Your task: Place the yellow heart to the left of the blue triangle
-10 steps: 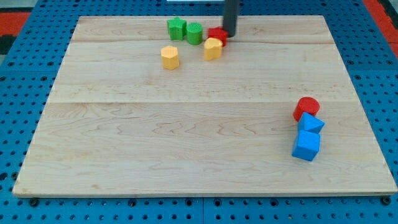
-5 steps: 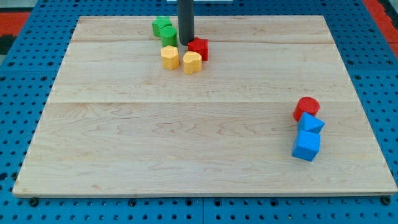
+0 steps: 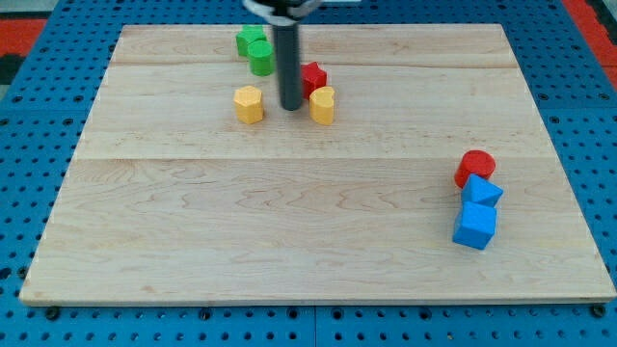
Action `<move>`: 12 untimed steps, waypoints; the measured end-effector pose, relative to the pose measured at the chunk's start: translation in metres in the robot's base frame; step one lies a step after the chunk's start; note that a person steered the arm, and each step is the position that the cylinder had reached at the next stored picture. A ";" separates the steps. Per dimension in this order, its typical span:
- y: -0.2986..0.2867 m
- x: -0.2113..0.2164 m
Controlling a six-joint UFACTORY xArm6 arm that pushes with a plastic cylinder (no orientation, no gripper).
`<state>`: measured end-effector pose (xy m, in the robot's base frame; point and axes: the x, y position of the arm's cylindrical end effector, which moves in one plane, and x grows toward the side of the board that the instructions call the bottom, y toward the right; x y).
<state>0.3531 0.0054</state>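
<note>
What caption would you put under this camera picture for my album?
My tip rests between two yellow blocks, the yellow heart on its right, far from the blue triangle.

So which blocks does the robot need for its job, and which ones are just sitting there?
Needed for the job:
- yellow heart, just right of my tip
- blue triangle, far off at the view's right

Just lying about:
- yellow hexagon, left of my tip
- red star
- two green blocks
- red cylinder
- blue cube

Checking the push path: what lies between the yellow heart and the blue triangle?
Mostly bare board in the camera view; only the red cylinder sits partly between yellow heart and blue triangle.
</note>
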 end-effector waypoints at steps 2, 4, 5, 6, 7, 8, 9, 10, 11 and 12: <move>0.086 0.001; 0.114 -0.028; 0.126 -0.020; 0.083 0.034; 0.063 0.082; 0.043 0.076; 0.053 0.037; 0.109 0.041; 0.125 0.088; 0.111 0.127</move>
